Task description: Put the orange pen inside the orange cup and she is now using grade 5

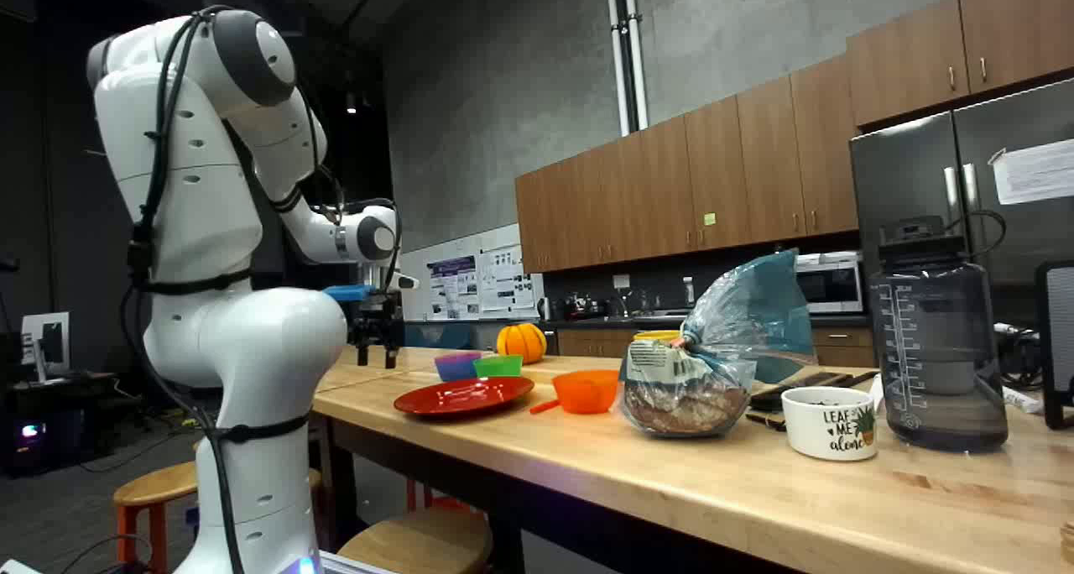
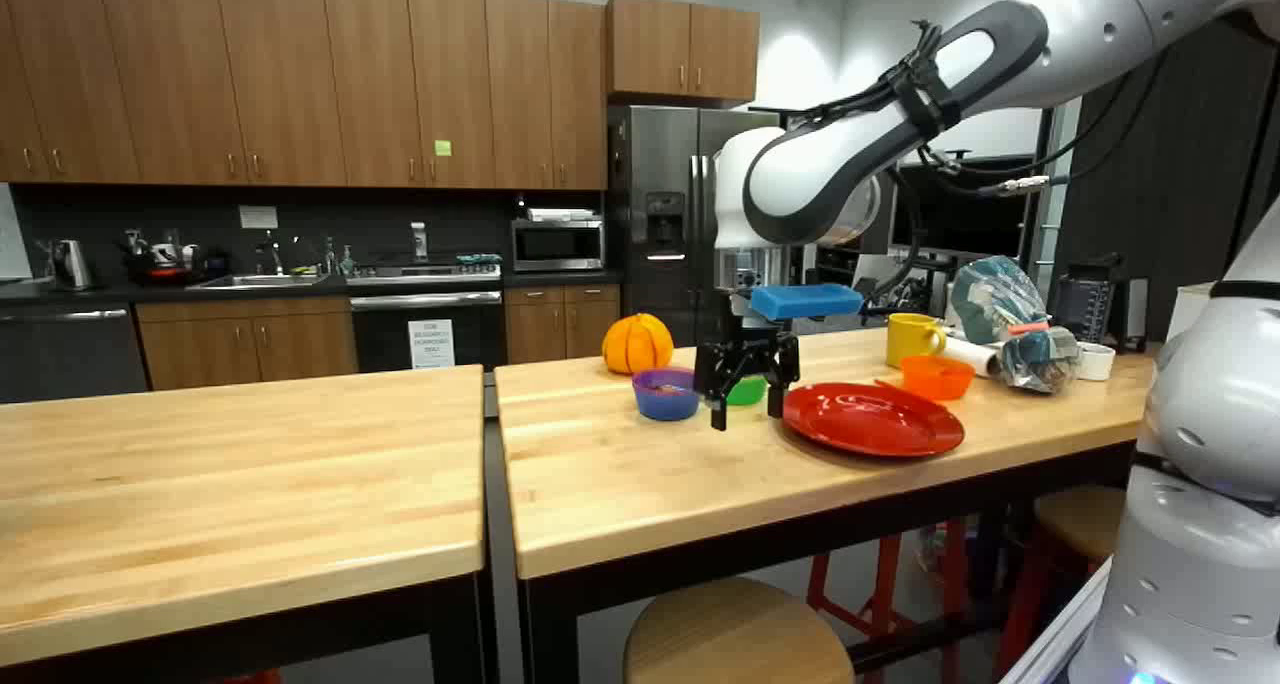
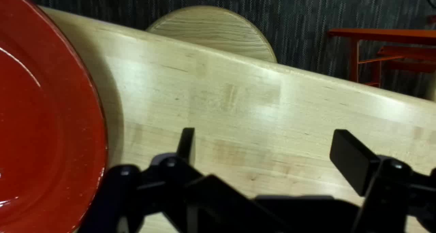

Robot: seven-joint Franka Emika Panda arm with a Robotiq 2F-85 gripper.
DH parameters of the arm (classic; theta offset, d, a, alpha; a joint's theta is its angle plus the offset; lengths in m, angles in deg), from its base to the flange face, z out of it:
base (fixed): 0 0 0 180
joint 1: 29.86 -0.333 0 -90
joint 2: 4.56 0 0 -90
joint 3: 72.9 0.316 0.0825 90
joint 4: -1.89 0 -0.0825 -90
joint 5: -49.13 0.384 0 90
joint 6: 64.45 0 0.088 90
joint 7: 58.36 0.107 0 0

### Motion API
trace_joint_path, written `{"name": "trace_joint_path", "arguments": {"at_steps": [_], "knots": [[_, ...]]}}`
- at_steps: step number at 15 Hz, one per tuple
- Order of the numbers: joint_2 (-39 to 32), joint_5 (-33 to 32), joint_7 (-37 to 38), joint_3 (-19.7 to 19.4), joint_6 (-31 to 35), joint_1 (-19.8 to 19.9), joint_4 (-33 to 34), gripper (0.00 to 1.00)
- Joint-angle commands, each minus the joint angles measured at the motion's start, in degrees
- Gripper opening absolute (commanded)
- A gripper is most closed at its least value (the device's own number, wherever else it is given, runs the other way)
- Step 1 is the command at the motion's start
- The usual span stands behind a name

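The small, wide orange cup stands upright on the wooden table beside the red plate; it also shows in an exterior view. The orange pen lies on the table between plate and cup, touching or very near the cup. Its end shows thinly behind the plate in an exterior view. My gripper is open and empty above the table, on the plate's side away from the cup. In the wrist view its fingers are wide apart over bare wood. Cup and pen are out of the wrist view.
A purple-blue bowl, a green bowl and an orange pumpkin stand near the gripper. Beyond the cup are a yellow mug, a bagged loaf, a white printed mug and a water bottle.
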Motion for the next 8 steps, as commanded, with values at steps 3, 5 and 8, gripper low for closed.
{"name": "trace_joint_path", "arguments": {"at_steps": [3, 5, 8], "knots": [[0.02, -0.66, 0.12, -0.93, 0.24, -0.10, 0.04, 1.00], [0.38, -1.56, -0.24, -1.60, 0.29, 0.57, 0.05, 1.00], [0.77, -3.56, -0.06, -3.05, 1.24, 2.08, -0.25, 1.00]]}}
